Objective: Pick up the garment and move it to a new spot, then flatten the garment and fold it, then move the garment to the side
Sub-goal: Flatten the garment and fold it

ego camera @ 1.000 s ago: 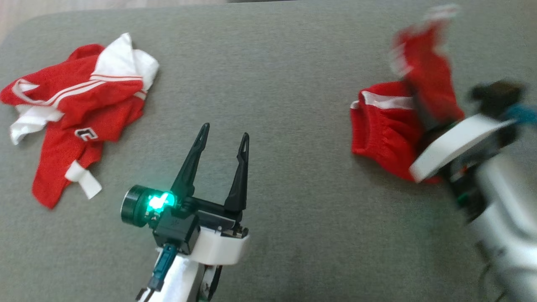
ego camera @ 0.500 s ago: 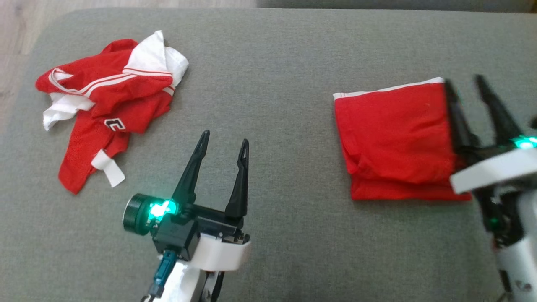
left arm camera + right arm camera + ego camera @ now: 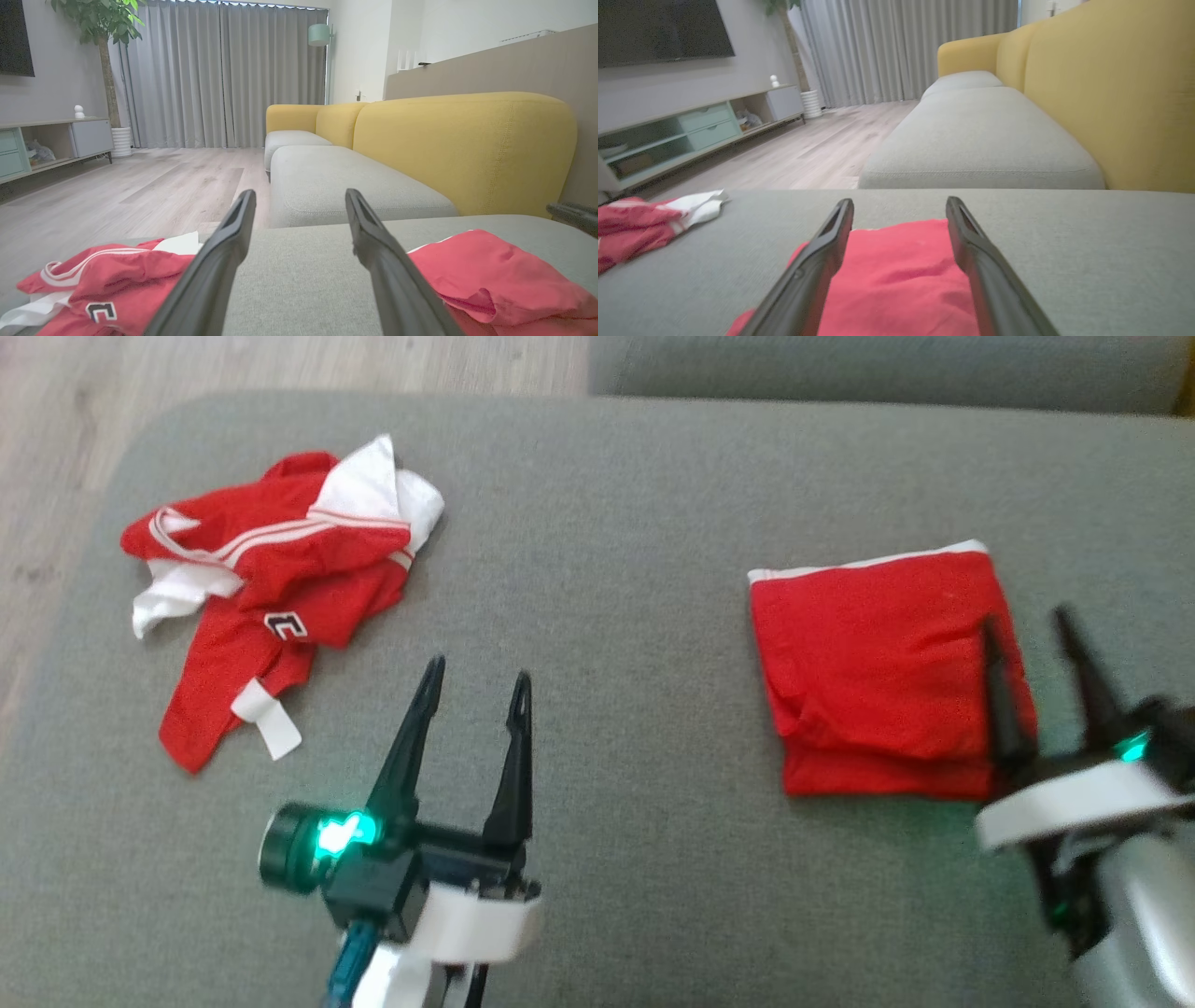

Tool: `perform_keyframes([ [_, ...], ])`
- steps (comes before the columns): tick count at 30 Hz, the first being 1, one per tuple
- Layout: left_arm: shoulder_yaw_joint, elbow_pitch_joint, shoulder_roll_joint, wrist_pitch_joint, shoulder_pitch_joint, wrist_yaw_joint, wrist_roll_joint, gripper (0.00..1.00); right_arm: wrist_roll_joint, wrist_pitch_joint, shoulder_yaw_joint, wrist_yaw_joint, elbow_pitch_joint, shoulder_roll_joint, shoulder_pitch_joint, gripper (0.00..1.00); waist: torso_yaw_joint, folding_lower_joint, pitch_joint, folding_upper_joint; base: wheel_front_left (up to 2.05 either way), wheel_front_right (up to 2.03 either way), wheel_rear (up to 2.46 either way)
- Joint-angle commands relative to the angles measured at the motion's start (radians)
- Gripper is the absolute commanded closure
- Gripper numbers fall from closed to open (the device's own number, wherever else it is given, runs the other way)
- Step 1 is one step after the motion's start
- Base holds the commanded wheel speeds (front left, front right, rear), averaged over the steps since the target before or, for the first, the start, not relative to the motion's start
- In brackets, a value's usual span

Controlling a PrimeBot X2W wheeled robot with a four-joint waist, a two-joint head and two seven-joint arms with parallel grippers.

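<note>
The garment (image 3: 878, 672) is a plain red piece with a white edge, lying folded in a rough square on the right of the grey sofa cushion (image 3: 607, 523). My right gripper (image 3: 1023, 616) hovers open at its near right corner, holding nothing. In the right wrist view the garment (image 3: 901, 280) lies under and between the spread fingers of that gripper (image 3: 899, 200). My left gripper (image 3: 480, 669) stands open over bare cushion in the middle, apart from any cloth. From the left wrist, the garment (image 3: 490, 275) lies right of the open left gripper (image 3: 300, 192).
A crumpled red and white jersey (image 3: 280, 588) lies at the cushion's far left, near its edge; it also shows as the jersey (image 3: 107, 280) and the jersey (image 3: 640, 224). Wooden floor (image 3: 56, 476) lies beyond that edge. A yellow backrest (image 3: 467, 149) rises behind the cushion.
The right gripper opened and let go of the red garment, which went from lifted and bunched to lying folded flat. That gripper then drew back to the garment's near corner. The camera shifted.
</note>
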State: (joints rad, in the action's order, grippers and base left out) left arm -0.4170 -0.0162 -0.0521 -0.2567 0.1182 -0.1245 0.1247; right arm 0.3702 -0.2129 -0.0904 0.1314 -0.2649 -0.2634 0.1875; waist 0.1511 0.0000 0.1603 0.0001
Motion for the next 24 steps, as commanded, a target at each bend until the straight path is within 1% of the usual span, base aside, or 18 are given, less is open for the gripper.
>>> perform_keyframes([
  [1,0.045,0.039,0.002,-0.005,-0.017,-0.013,-0.001,0.0,-0.025,-0.025,-0.058,-0.001,-0.002,0.0,-0.007,0.0,-0.014,0.0,-0.035,-0.0001,0.0,0.0,0.0],
  [3,0.052,0.041,0.002,-0.005,-0.04,-0.014,-0.001,0.0,-0.041,-0.036,-0.089,-0.001,-0.045,0.017,-0.012,0.0,-0.015,0.0,-0.049,-0.0001,0.0,0.0,0.0],
  [4,0.053,0.041,0.002,-0.005,-0.05,-0.013,-0.001,0.0,-0.054,-0.04,-0.097,-0.001,-0.07,0.027,-0.01,0.07,-0.014,0.0,-0.055,-0.0001,0.0,0.0,0.0],
  [5,0.054,0.041,0.002,-0.005,-0.058,-0.011,-0.002,0.0,-0.066,-0.043,-0.106,-0.001,-0.096,0.04,-0.004,0.85,-0.012,0.0,-0.061,-0.0001,0.0,0.0,0.0],
  [6,0.054,0.04,0.002,-0.005,-0.065,-0.009,-0.002,0.0,-0.073,-0.045,-0.114,-0.001,-0.126,0.054,0.004,1.0,-0.009,0.0,-0.067,-0.0001,0.0,0.0,0.0],
  [10,0.052,0.031,0.002,-0.005,-0.085,0.001,-0.006,0.0,-0.116,-0.048,-0.14,-0.001,-0.275,0.108,0.052,1.0,0.011,0.0,-0.087,-0.0001,0.0,0.0,0.0],
  [11,0.052,0.031,0.002,-0.005,-0.085,0.001,-0.006,0.0,-0.116,-0.048,-0.14,-0.001,-0.275,0.108,0.052,1.0,0.011,0.0,-0.087,-0.0001,0.0,0.0,0.0],
  [14,0.05,0.024,0.002,-0.005,-0.087,0.006,-0.007,0.0,-0.124,-0.048,-0.199,-0.001,-0.395,0.145,0.081,1.0,0.029,0.0,-0.093,-0.0001,0.0,0.0,0.0],
  [17,0.048,0.022,0.002,-0.005,-0.084,0.008,-0.005,0.0,-0.075,-0.049,-0.288,-0.001,-0.47,0.173,0.104,1.0,0.043,0.0,-0.093,-0.0001,0.0,0.0,0.0],
  [19,0.047,0.022,0.002,-0.005,-0.083,0.007,-0.004,0.0,-0.034,-0.049,-0.342,-0.001,-0.49,0.183,0.111,1.0,0.048,0.0,-0.093,-0.0001,0.0,0.0,0.0],
  [21,0.047,0.023,0.002,-0.005,-0.085,0.004,-0.001,0.0,0.008,-0.049,-0.385,-0.001,-0.484,0.188,0.112,1.0,0.05,0.0,-0.093,-0.0001,0.0,0.0,0.0],
  [23,0.05,0.025,0.002,-0.005,-0.088,0.0,0.003,0.0,0.027,-0.049,-0.39,-0.001,-0.445,0.178,0.112,1.0,0.047,0.0,-0.093,-0.0001,0.0,0.0,0.0],
  [24,0.053,0.026,0.002,-0.005,-0.089,-0.003,0.004,0.0,0.033,-0.049,-0.371,-0.001,-0.414,0.169,0.108,1.0,0.044,0.0,-0.095,-0.0001,0.0,0.0,0.0],
])
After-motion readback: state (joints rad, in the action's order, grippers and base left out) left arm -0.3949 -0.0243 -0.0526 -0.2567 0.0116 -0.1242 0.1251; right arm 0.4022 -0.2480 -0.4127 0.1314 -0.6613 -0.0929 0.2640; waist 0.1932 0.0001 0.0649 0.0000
